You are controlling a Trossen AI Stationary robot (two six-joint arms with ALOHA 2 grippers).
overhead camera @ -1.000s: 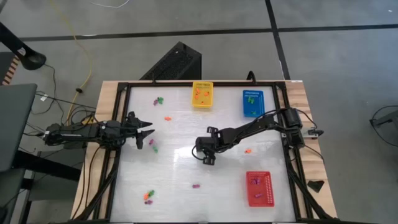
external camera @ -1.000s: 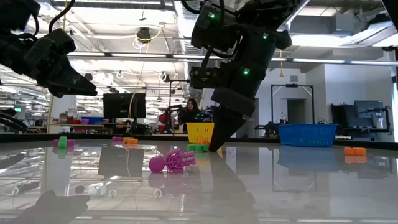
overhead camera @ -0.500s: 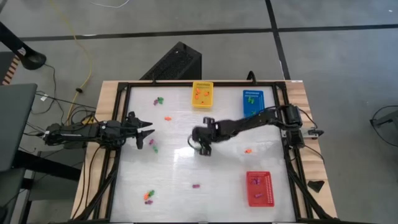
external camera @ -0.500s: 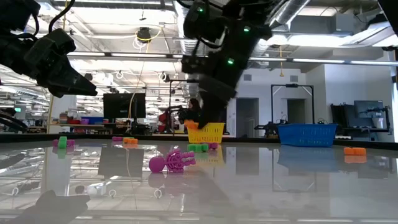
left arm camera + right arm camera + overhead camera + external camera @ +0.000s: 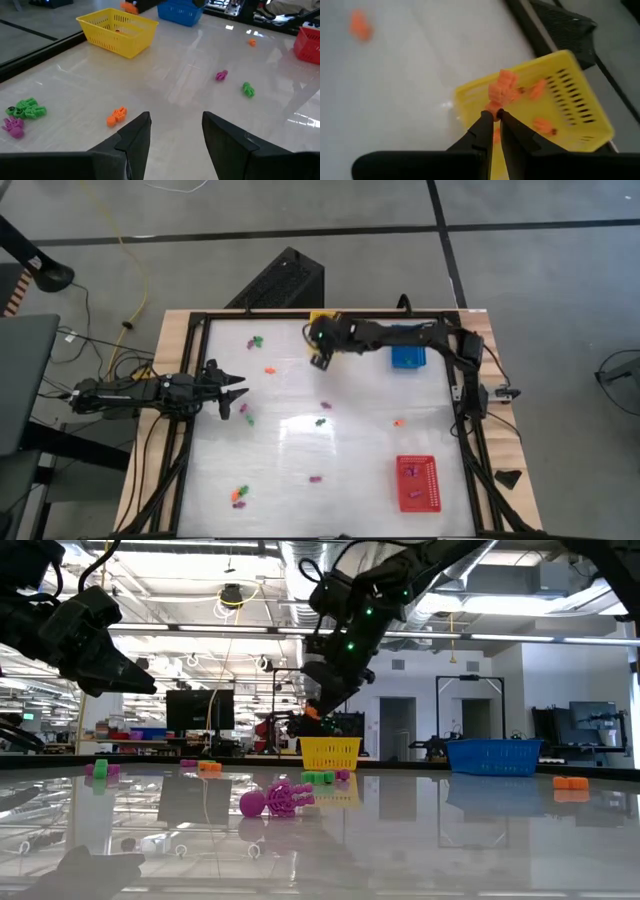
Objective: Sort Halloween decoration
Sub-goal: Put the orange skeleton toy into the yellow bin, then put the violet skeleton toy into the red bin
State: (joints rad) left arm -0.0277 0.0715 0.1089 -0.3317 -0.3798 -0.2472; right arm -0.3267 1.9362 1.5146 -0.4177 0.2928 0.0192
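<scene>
One small orange plastic trinket [image 5: 501,91] sat pinched in my right gripper [image 5: 493,118], fingers nearly closed, over the yellow perforated basket [image 5: 570,100]. From above, my left gripper [image 5: 232,392] waited open at the left edge. Next, I judged: part the fingers, drop it in

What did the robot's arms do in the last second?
The right claw swung from mid-table to over the yellow basket, pinching an orange trinket. A green trinket now shows where the claw had been. The left claw stayed open at the left side; the other baskets didn't move.
</scene>
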